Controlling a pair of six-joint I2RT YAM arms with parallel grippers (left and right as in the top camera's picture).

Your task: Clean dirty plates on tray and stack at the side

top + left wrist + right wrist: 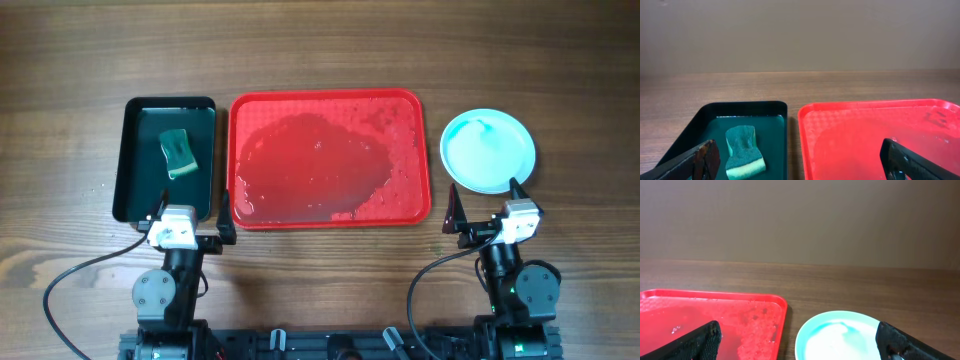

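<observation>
The red tray lies mid-table, wet, with a film of water and no plates on it. It also shows in the left wrist view and the right wrist view. A light cyan plate sits on the table right of the tray, its inside pale and wet. I cannot tell whether other plates lie under it; no cream-white plate shows. My left gripper is open and empty at the near edge between the two trays. My right gripper is open and empty just in front of the plate.
A dark green-black tray stands left of the red tray and holds a green sponge. A narrow strip of bare wood separates the two trays. Wooden table runs beyond and to both sides.
</observation>
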